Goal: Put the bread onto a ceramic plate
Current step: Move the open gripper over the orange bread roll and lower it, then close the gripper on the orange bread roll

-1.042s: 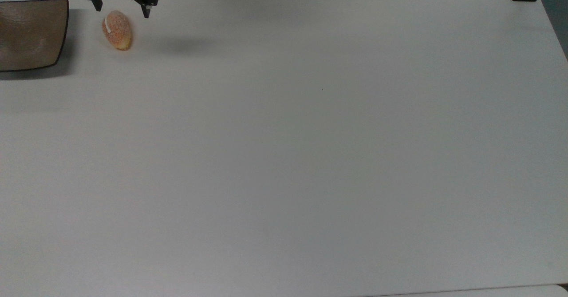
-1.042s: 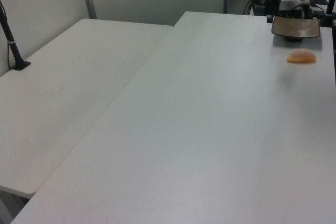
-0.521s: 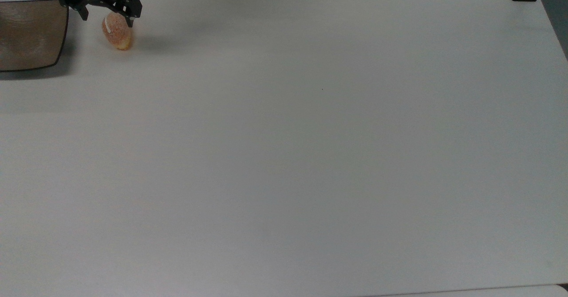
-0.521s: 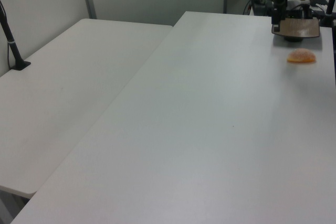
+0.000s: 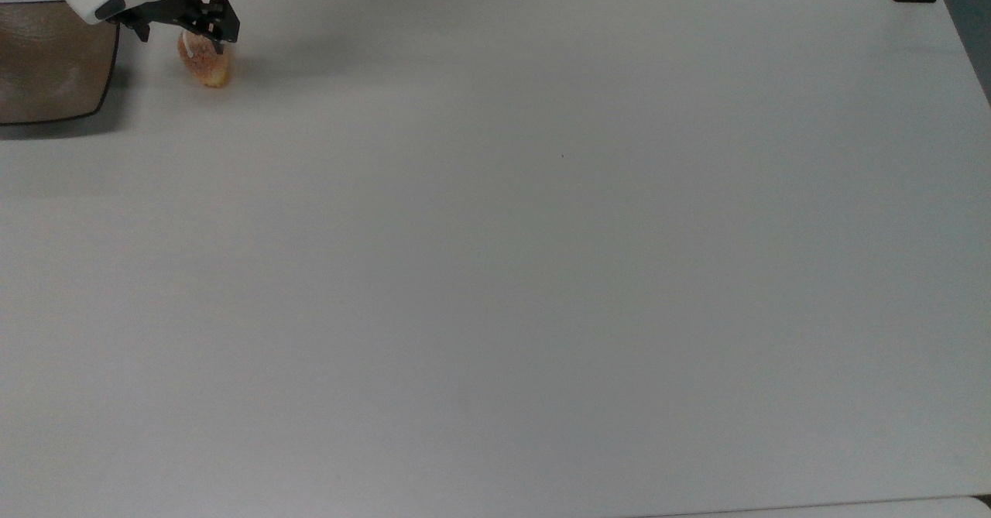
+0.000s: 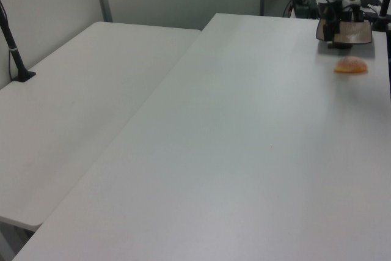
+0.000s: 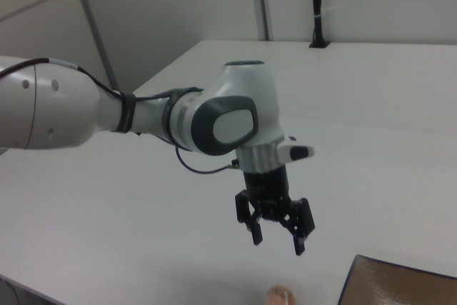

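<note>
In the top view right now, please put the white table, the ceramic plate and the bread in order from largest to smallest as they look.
1. white table: largest by far.
2. ceramic plate: cut off at the top view's left edge, yet its visible part is clearly bigger than the bread.
3. bread: smallest, partly covered by the gripper.
</note>
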